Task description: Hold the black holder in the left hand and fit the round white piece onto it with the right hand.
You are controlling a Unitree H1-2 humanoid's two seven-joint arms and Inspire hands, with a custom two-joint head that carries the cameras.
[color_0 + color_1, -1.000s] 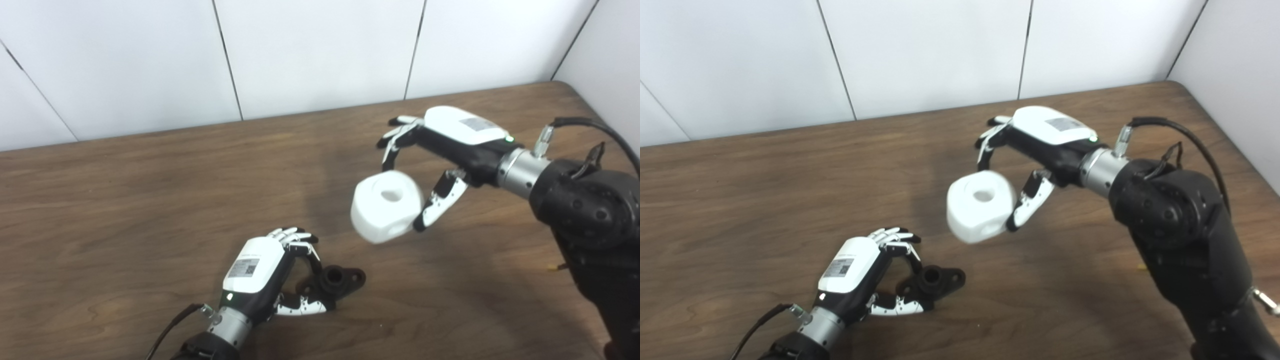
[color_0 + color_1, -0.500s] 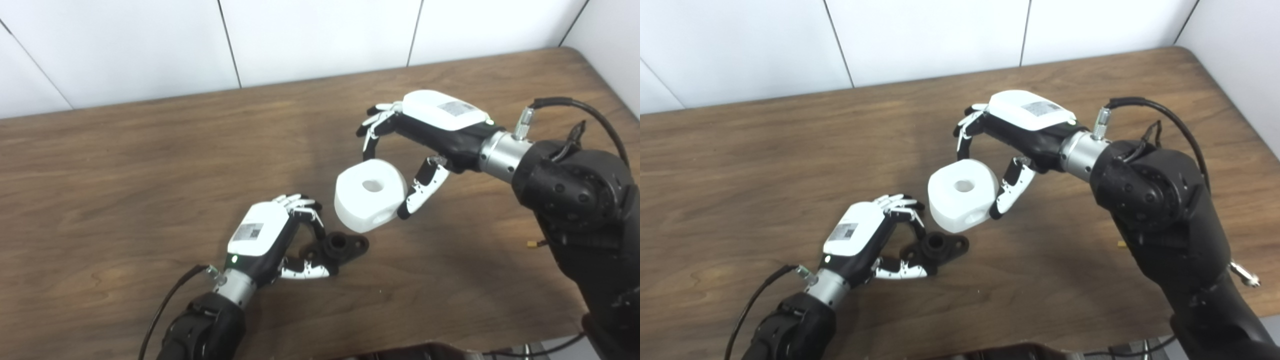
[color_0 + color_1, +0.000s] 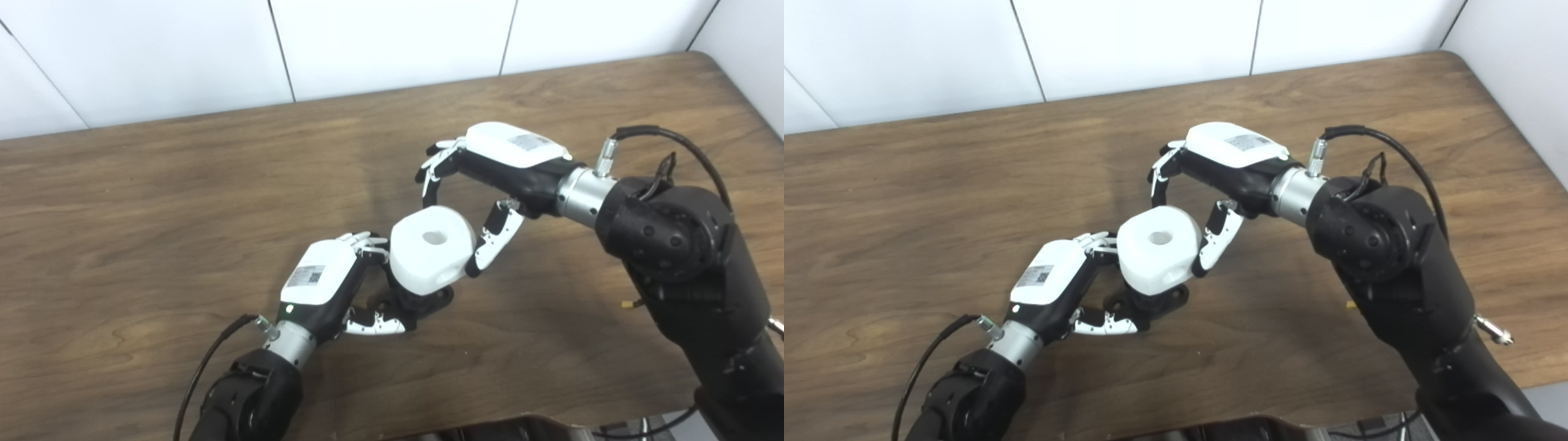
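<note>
Item, my left hand point(image 3: 320, 278): low on the wooden table point(image 3: 153, 202), fingers and thumb curled around the black holder point(image 3: 1168, 296), grasping it. The holder rests on the table just past my left fingertips; most of it is hidden beneath the white piece.

Item, round white piece point(image 3: 433, 249): directly above the holder, centre hole facing up, its left side touching my left fingers. Whether it is seated on the holder I cannot tell.

Item, my right hand point(image 3: 490, 174): reaching in from the right, grasping the white piece between thumb on its right side and fingers curved over its far side.
</note>
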